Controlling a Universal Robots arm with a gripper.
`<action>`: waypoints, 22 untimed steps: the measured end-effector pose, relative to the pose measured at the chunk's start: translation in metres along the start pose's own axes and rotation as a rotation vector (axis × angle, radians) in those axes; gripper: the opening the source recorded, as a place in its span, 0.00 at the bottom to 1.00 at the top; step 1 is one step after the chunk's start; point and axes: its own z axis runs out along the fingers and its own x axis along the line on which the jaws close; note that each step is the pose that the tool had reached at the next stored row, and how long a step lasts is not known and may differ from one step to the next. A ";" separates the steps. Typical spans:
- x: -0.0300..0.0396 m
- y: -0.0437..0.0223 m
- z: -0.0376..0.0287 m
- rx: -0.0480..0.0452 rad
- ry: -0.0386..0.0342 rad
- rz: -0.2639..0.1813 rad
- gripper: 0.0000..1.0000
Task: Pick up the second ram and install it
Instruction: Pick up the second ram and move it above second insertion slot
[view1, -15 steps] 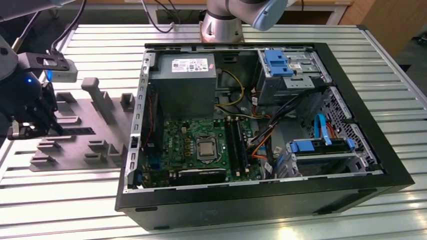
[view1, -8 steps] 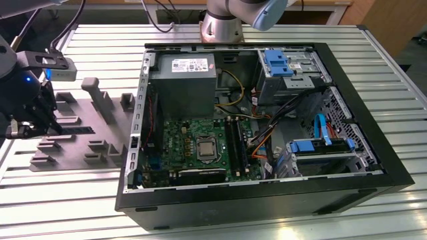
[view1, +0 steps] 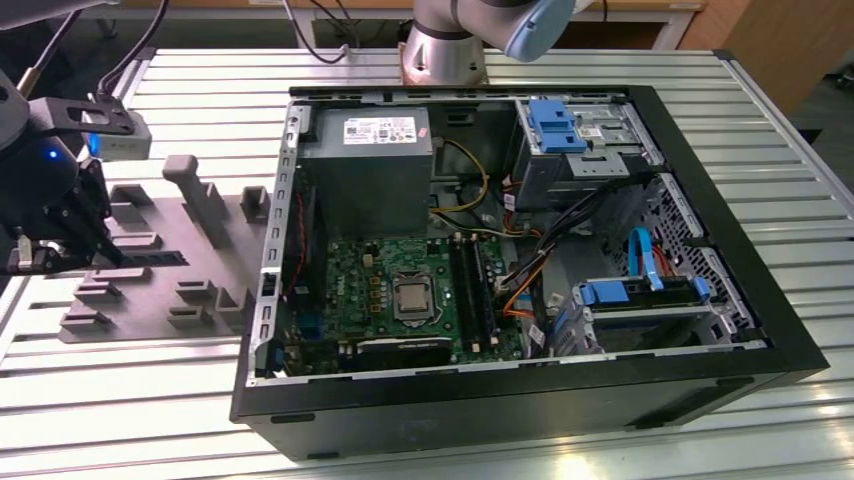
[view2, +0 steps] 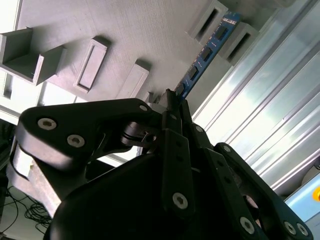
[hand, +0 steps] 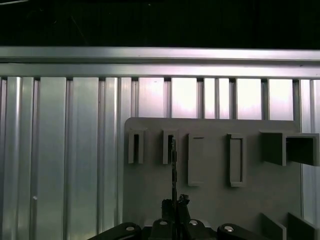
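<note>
So the thin dark-blue memory stick (view2: 205, 52) with its row of little chips is being pinched at one end by the black metal two-finger claw (view2: 172, 97), which is clamped tight on it. The far end is being held in the air above the grey moulded plastic holder plate (view2: 125, 30). In the first wrist view the memory stick (hand: 173, 165) is being seen edge-on, running from the claw (hand: 175, 202) towards a slot. In the exterior view the claw (view1: 87, 245) is being held over the holder plate (view1: 200, 250) at the exterior view's left. It's well apart from the open black metal computer case (view1: 534, 400) and its green circuit board (view1: 387, 270). Everything is being carried by the ribbed aluminium table (view1: 134, 380).
</note>
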 end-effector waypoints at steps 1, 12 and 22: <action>0.0000 0.0000 -0.0005 0.0000 0.0000 0.000 0.14; -0.0002 0.0001 -0.0064 0.0000 0.0000 0.000 0.14; -0.0003 0.0002 -0.0110 0.0000 0.0001 0.000 0.14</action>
